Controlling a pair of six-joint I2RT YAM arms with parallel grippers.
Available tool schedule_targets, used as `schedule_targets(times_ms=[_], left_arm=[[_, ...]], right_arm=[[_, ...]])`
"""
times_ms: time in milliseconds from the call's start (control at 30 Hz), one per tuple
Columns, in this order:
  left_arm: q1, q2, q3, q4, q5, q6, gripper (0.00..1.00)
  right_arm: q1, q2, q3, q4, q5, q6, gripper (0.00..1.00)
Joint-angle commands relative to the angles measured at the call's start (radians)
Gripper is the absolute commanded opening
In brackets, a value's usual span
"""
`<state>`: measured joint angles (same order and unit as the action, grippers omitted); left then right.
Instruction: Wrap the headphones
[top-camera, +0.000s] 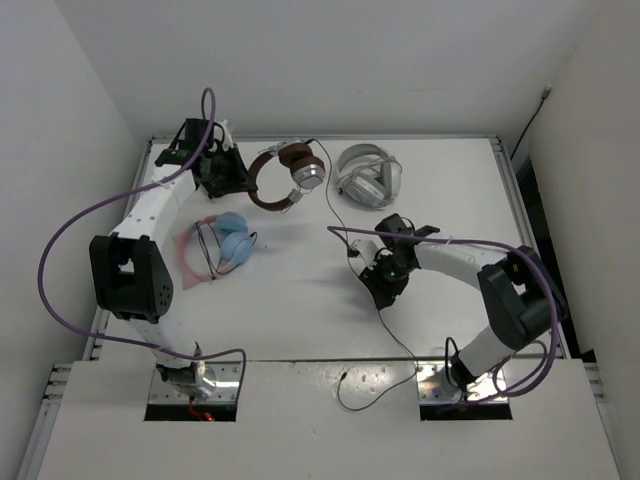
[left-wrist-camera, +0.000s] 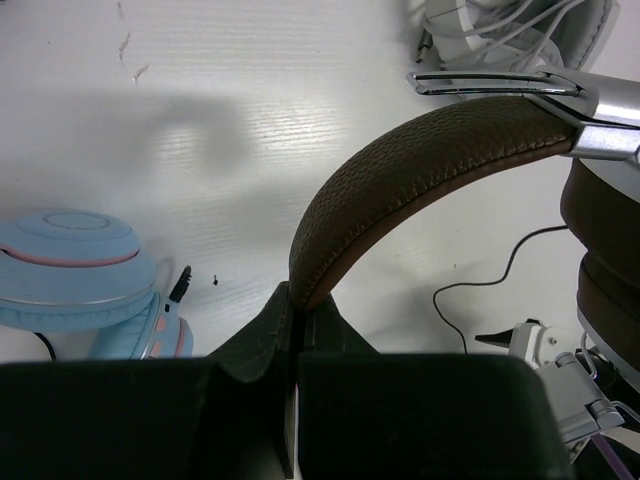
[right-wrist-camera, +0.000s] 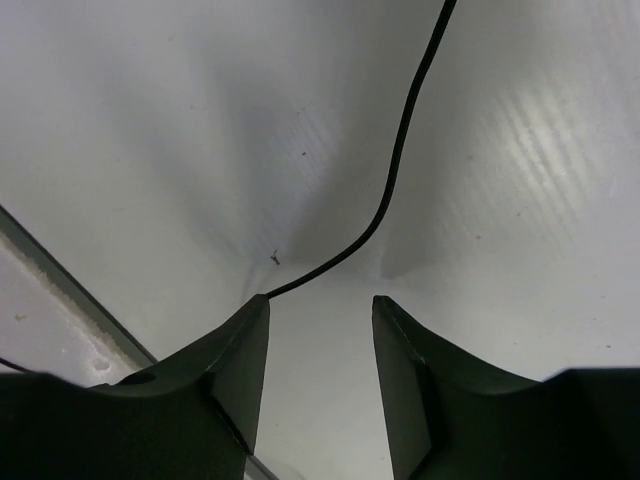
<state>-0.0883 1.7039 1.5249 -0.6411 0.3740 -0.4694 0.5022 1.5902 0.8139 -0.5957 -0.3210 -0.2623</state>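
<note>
The headphones (top-camera: 290, 175) with brown headband and silver earcups are held up over the back middle of the table. My left gripper (top-camera: 232, 172) is shut on the brown headband (left-wrist-camera: 420, 160). Their thin black cable (top-camera: 348, 250) runs from the earcup down the table, past my right gripper, to the near edge. My right gripper (top-camera: 384, 283) is open, low over the table. In the right wrist view the cable (right-wrist-camera: 400, 150) curves down and passes under the left fingertip (right-wrist-camera: 255, 310); nothing is between the jaws.
A white-grey pair of headphones (top-camera: 368, 177) lies right of the brown pair. A light blue and pink pair (top-camera: 222, 245) lies near the left arm; it also shows in the left wrist view (left-wrist-camera: 80, 265). Table edge rails run along both sides.
</note>
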Motion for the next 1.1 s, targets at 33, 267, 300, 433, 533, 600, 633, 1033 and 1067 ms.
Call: schedule_targets(times_ms=[33,267,300,433,533,600,633,1033,1067], left_arm=[[0.024,0.0,0.026,0.055,0.068,-0.051,0.0],[0.024,0.0,-0.005,0.066,0.077,-0.069,0.0],[0.024,0.0,-0.005,0.076,0.086,-0.069,0.0],[0.033,0.0,-0.005,0.077,0.095,-0.069,0.0],[0.033,0.0,-0.014,0.086,0.095,-0.078,0.0],[0.033,0.0,-0.023,0.086,0.104,-0.078,0.0],[0.033,0.0,-0.035,0.095,0.105,-0.078,0.0],[-0.091,-0.047,-0.011,-0.068,-0.388,-0.245,0.0],[-0.091,-0.047,-0.022,-0.057,-0.388,-0.258,0.0]], right_arm=[[0.009,0.024,0.063,0.069,0.031,0.051,0.46],[0.009,0.07,0.094,0.088,-0.024,0.084,0.46],[0.009,0.091,0.103,0.097,-0.024,0.093,0.46],[-0.001,0.129,0.114,0.097,-0.064,0.123,0.43],[-0.001,0.142,0.123,0.121,-0.064,0.135,0.42],[-0.001,0.142,0.123,0.131,-0.064,0.135,0.4],[-0.001,0.154,0.123,0.14,-0.053,0.147,0.38],[0.078,-0.052,0.134,0.157,0.005,0.045,0.0],[0.078,-0.052,0.16,0.143,-0.009,0.035,0.0]])
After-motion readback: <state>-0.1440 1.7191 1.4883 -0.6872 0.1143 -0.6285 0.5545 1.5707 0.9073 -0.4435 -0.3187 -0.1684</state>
